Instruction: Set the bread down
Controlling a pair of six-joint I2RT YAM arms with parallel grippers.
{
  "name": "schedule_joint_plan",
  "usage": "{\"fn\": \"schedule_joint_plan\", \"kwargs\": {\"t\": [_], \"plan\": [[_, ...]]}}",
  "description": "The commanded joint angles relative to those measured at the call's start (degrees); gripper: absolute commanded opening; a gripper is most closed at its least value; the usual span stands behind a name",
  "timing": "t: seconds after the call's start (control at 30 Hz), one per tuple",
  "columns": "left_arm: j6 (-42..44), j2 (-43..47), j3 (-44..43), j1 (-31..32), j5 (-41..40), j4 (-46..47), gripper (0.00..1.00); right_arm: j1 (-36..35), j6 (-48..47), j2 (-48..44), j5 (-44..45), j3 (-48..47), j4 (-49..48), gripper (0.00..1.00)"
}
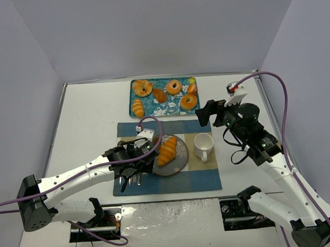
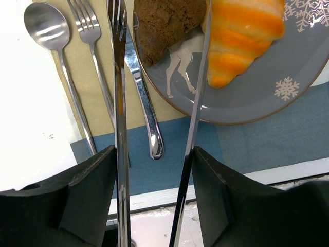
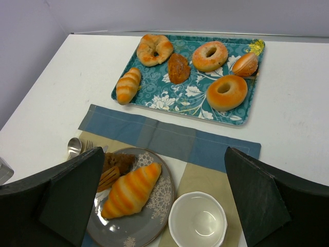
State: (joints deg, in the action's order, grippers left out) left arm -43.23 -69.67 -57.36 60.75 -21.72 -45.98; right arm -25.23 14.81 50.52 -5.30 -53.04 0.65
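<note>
– Releasing looks like the step in hand. The left gripper (image 2: pixel 154 152) clasps slim steel tongs (image 2: pixel 119 103), and their arms stand apart with nothing between them.
– And the bread?
– The orange-striped crescent roll (image 2: pixel 241 36) lies on the round grey snowflake plate (image 2: pixel 267 98), just beside the tongs' right arm and next to a dark brown chunk of bread (image 2: pixel 164 23).
– How to finish well?
– I'd lift the tongs straight up before drawing back. That way the forked tip shouldn't drag the roll or catch the steel fork (image 2: pixel 87 20) and knife (image 2: pixel 146 113) at the plate's left rim.
– The other arm?
– The right gripper (image 3: pixel 164 152) hovers over the table's right side, fingers wide apart and empty.
– The surroundings?
– A white table (image 1: pixel 87 116) carries a blue-and-beige placemat (image 1: pixel 206 179) at its near edge and a teal patterned tray (image 3: pixel 190 98) of pastries toward the far edge. Pale lilac walls (image 1: pixel 149 30) close three sides.
</note>
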Motion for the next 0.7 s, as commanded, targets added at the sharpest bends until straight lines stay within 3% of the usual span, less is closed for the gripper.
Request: {"fn": "schedule_joint_plan", "kwargs": {"t": [0.0,0.67], "plan": [[-0.9,0.3,-1.6,0.5,-1.7,0.9,0.53,-0.6,-0.9,-0.2,0.4,-1.0,-4.1,1.00],[-0.4,3.3,-6.9,1.9,-1.7,-3.4,0.54,-0.7,-1.0,-0.4,0.6,-1.1,-4.1,1.00]]}}
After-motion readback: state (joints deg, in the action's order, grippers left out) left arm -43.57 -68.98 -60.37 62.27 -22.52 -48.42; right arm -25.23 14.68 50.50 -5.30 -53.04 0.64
